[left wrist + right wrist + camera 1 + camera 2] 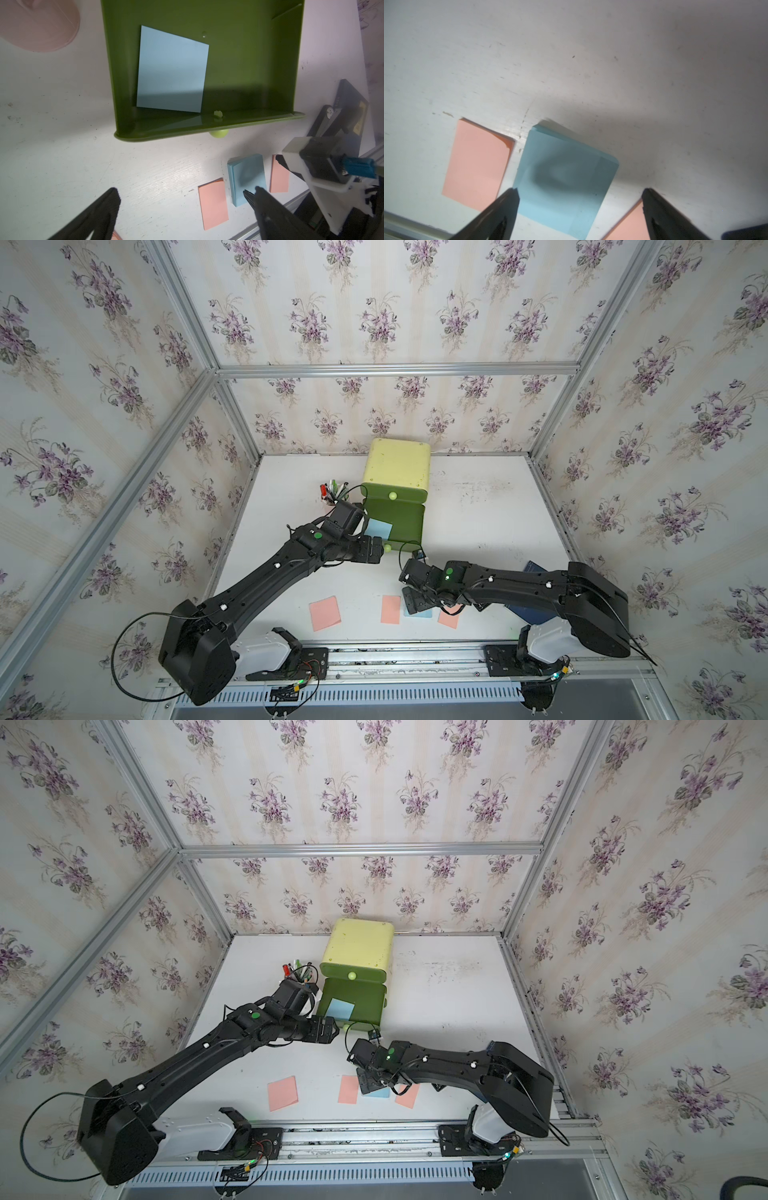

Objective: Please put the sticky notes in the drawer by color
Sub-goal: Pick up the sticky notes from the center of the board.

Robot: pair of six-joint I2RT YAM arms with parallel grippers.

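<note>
The drawer chest (397, 466) stands at the back with its pale yellow-green shell. One green drawer (245, 62) is pulled out, and a light blue sticky note (172, 70) lies flat in it. My left gripper (185, 197) is open and empty, in front of that drawer by its knob (387, 548). My right gripper (580, 193) is open low over a blue sticky note (564, 180) on the table, a finger on each side of it. Three pink sticky notes (325, 612) (390, 609) (449, 618) lie near the front edge.
A pink pen cup (332, 493) with markers stands left of the chest, close to my left arm. A dark blue book (534, 567) lies at the right, mostly under my right arm. The metal rail (415, 649) runs just in front of the front notes.
</note>
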